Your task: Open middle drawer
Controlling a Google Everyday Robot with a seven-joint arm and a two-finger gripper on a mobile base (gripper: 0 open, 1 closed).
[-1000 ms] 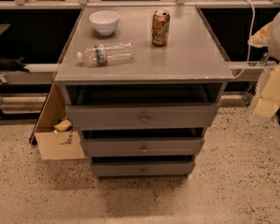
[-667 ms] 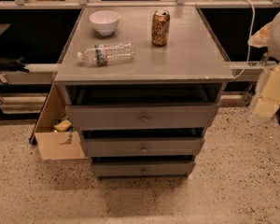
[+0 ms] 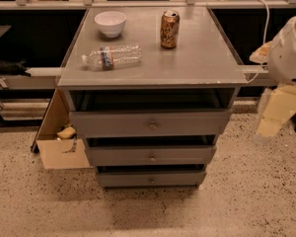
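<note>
Under the grey cabinet top point(image 3: 187, 63), at its front edge, the middle drawer point(image 3: 123, 156) lies left of and below the gripper point(image 3: 278, 110) (spread or pressed together, I cannot tell), which hangs off the front right corner.

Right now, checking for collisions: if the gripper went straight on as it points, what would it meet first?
The gripper, right of the cabinet, seems to point downward, so probably the speckled floor, not the middle drawer; depth is unclear.

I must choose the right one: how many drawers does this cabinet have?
3, stacked: top drawer, middle drawer, bottom drawer. The gripper hangs at the right edge.
</note>
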